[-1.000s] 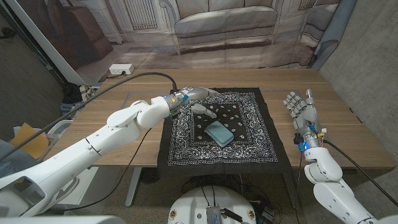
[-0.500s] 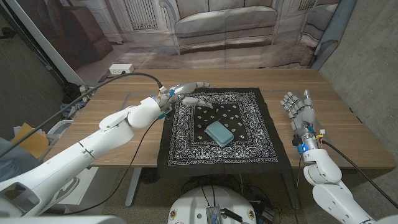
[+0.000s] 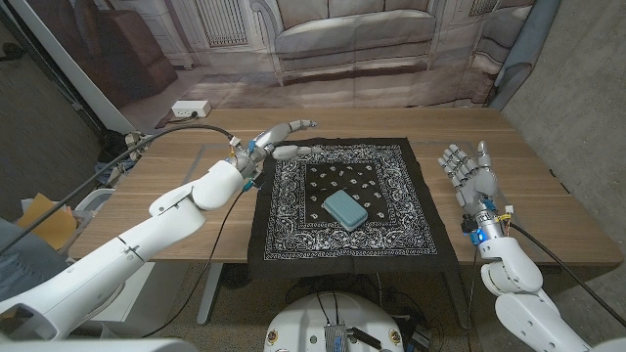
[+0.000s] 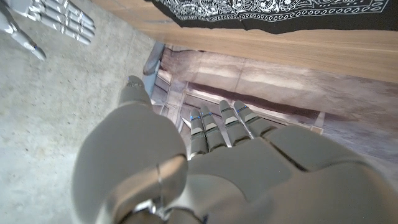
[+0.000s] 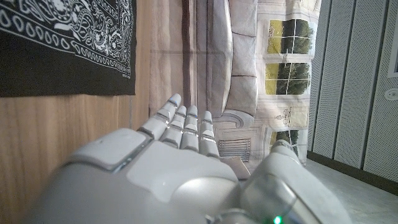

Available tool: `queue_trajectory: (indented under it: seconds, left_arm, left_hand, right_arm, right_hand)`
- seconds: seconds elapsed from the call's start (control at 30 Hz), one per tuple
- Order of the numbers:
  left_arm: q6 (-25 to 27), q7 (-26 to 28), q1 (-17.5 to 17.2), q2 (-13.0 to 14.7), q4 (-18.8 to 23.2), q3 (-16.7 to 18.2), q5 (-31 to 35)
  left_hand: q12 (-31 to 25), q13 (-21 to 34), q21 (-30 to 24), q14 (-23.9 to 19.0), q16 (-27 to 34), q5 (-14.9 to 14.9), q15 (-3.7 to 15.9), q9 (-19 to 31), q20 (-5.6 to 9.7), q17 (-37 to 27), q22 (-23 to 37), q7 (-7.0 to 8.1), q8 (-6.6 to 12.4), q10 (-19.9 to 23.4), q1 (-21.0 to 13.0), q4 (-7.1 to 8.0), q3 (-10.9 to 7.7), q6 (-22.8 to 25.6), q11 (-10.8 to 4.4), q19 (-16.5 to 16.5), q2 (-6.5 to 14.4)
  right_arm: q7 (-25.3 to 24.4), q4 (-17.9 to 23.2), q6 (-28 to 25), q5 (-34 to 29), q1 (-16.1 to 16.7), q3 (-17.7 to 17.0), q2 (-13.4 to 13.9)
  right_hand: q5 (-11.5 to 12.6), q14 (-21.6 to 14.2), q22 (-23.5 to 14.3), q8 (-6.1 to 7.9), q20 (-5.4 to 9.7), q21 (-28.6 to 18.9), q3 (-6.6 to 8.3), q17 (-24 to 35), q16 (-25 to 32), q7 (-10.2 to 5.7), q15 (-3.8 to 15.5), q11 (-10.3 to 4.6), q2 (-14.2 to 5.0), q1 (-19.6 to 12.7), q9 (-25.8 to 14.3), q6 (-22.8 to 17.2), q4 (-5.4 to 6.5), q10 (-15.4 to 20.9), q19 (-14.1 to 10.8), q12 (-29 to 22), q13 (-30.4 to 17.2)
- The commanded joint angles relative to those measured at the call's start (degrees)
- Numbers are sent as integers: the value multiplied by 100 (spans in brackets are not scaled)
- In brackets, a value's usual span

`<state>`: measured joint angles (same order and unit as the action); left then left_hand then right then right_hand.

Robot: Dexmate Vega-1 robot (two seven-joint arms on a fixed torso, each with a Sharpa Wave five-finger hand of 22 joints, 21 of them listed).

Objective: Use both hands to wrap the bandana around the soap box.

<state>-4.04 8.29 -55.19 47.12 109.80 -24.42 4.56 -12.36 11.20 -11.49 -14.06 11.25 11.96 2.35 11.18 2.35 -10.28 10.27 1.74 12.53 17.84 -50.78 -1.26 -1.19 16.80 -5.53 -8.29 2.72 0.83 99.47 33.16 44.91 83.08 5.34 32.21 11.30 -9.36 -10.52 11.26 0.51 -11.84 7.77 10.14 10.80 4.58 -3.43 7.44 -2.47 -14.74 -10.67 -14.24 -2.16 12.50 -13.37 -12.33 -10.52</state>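
The left hand (image 3: 279, 138) hovered at the bandana's far left corner, its fingers (image 3: 296, 126) stretched out and slightly apart with nothing between them, the thumb reaching toward the cloth's edge; no fingertip touched the fabric. In the left wrist view the same hand (image 4: 205, 162) showed its palm, fingers extended side by side and empty. The right hand (image 3: 469, 171) hovered above the table to the right of the cloth, fingers (image 3: 454, 161) spread and pointing up, holding nothing, clear of the bandana's right edge; the right wrist view showed that hand (image 5: 174, 168) with its fingers straight beside the patterned border. The bandana (image 3: 391, 166), black with a white paisley print, lay flat and unfolded on the wooden table (image 3: 548, 196), its near edge hanging over the table's front. The soap box (image 3: 345, 207), a closed pale blue-green case, rested on the cloth near its middle, well apart from both hands.
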Motion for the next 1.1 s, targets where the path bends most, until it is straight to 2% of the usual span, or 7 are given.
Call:
queue_trajectory:
  seconds: [0.03, 0.23, 0.4, 0.57, 0.6, 0.73, 1.1]
  left_arm:
    - [-133, 655, -340, -346, -137, 248, -722]
    - [-293, 663, -469, -482, -244, 360, -1218]
    - [-364, 787, -607, -558, -228, 444, -1402]
    - [-325, 972, -727, -613, -160, 515, -1458]
    - [-322, 998, -746, -626, -153, 527, -1480]
    - [-263, 1132, -800, -667, -113, 563, -1493]
    - [-135, 1149, -589, -832, -209, 421, -1536]
  left_hand:
    - [-27, -3, -50, -83, 26, 0, 204, 14, 96, -13, 7, -12, 40, 89, 8, 45, -5, 86, 22, -91, 37]
    - [-21, -3, -54, -98, 23, -4, 187, 14, 88, -15, 8, -35, 29, 99, 48, 71, 7, 80, 52, -108, 52]
    - [13, -2, -47, -84, 7, -13, 143, 14, 6, -19, 11, -103, -11, 45, 122, 115, 37, 7, 98, -99, 63]
    - [70, 1, -39, 12, -36, -27, 58, 10, -24, -23, 15, -252, -89, -73, 263, 189, 109, -162, 211, -90, 46]
    - [92, 1, -35, 22, -38, -29, 54, 9, -28, -25, 15, -253, -99, -131, 303, 210, 129, -187, 276, -81, 43]
    - [109, 3, -22, 118, -67, -32, 15, 6, -56, -28, 17, -292, -138, -190, 395, 258, 176, -300, 304, -47, 33]
    - [115, 5, -11, 133, -61, -32, 1, 5, -86, -31, 19, -281, -144, -230, 477, 303, 214, -338, 313, -16, 29]
  right_arm:
    - [110, 155, 103, -52, 338, -184, 155]
    - [14, 213, 211, -261, 503, -285, 188]
    - [75, 301, 247, -183, 674, -379, 233]
    - [-123, 403, 285, -463, 884, -536, 279]
    - [-163, 420, 287, -516, 918, -562, 285]
    - [-178, 450, 331, -572, 1019, -631, 299]
    - [-359, 471, 570, -1193, 1233, -769, 316]
  right_hand:
    - [-18, -47, -20, 7, -10, 7, 11, 16, -17, -51, 17, -20, -62, -34, -18, -31, -25, 75, -45, 4, -15]
    - [-18, -54, -20, 9, -6, 7, 14, 15, -16, -66, 39, -37, -67, -44, -18, -40, -34, 95, -45, -2, -15]
    - [-19, -60, -20, 8, 4, 7, 17, 14, -15, -79, 47, -54, -71, -52, -18, -43, -42, 101, -48, -3, -15]
    - [-19, -61, -20, 9, 8, 6, 21, 14, -16, -93, 58, -67, -77, -62, -18, -48, -50, 92, -50, 2, -15]
    - [-19, -61, -20, 10, 9, 7, 22, 14, -16, -98, 66, -70, -78, -64, -18, -50, -52, 91, -50, 2, -15]
    - [-19, -66, -20, 12, 14, 6, 26, 13, -15, -111, 78, -90, -84, -75, -18, -60, -59, 96, -52, 1, -15]
    - [-21, -187, -19, 21, 79, -38, 57, 8, 17, -166, 181, -186, -120, -144, -19, -107, -108, 191, -181, -28, -15]
